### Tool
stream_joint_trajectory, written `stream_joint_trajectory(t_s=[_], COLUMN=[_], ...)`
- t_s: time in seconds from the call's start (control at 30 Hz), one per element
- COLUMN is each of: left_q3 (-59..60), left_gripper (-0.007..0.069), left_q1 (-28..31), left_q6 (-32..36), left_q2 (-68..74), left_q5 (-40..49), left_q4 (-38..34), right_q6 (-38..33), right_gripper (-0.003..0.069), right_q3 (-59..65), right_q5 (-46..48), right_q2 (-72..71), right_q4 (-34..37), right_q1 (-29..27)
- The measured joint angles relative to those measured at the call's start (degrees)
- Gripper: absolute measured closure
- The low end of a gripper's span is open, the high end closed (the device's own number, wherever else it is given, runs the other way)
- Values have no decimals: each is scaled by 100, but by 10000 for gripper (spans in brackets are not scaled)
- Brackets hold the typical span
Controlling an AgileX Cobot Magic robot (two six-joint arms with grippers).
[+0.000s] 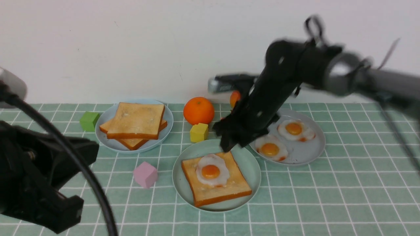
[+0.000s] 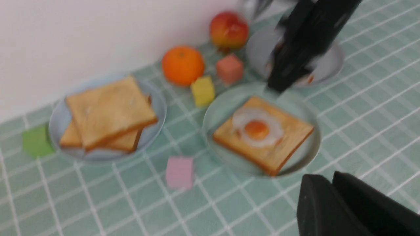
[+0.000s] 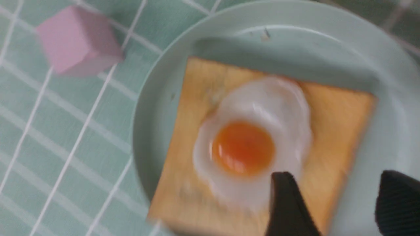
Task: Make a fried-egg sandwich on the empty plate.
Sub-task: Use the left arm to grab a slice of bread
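1. The green-checked surface [image 1: 361, 196] carries three plates, some fruit and some cubes.
2. The mint-green plate [image 1: 252, 167] sits in the middle, nearest us. On it one toast slice [image 1: 229, 188] lies flat, and a fried egg [image 1: 211, 170] rests bare on top of it.
3. The pale blue plate [image 1: 101, 134], at the far left, holds two stacked slices. The upper slice [image 1: 136, 119] is turned askew over the lower slice [image 1: 131, 143].
4. The grey plate [image 1: 310, 152], just beside the mint-green one on the right, holds a far egg [image 1: 294, 128] and a near egg [image 1: 270, 149], side by side.
5. The right fingers [image 3: 285, 206] hang spread apart over the mint-green plate's far edge, gripping nothing.
6. The left fingers [image 2: 316, 203], high above the table at the near left, look pressed together with nothing between them.
7. An orange [image 1: 198, 110] sits by the wall with a yellow cube [image 1: 199, 132] just in front of it. A pink cube [image 1: 145, 174] lies left of the mint-green plate, and a green cube [image 1: 89, 121] sits just left of the blue plate.
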Motion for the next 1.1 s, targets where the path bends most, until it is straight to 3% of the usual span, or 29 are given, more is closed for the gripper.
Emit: stream_joint_trajectory(t_s=[0.17,0.3,0.4,0.43,0.57,0.73,0.97,1.1], left_q3=[-354,-761,-1087,-1331,-2087,-2946,-3914,-4342], left_gripper=[620,638,638,638,638,638,622,524], left_q1=[64,776,1526,2015,2989,3397,3724,4016], left_q6=[-150,222,825,1387,3156,4509,5835,6999], left_q2=[1088,2193,2813,3210,4284,5325,6391,6960], left_q5=[553,545,532,516,473,435,492,597], left_q4=[-77,-411,-916,-1434,-2518,-2911,-2688,-2673], right_q6=[305,468,506,516,537,555,561,566], right_gripper=[545,665,669,668,657,652,648,642], right_q3=[0,112,392,649,1655,2712,3525,3740], right_q5=[868,929,968,1004,1019,629,395,381], right_q2=[-1403,-2382,-2956,-3324,-4423,-5401,-6180,-6506], right_q4=[-873,-1156,-1173,-1173,-1161,-1042,-965,-960], right_q1=[0,0,0,0,0,0,0,0])
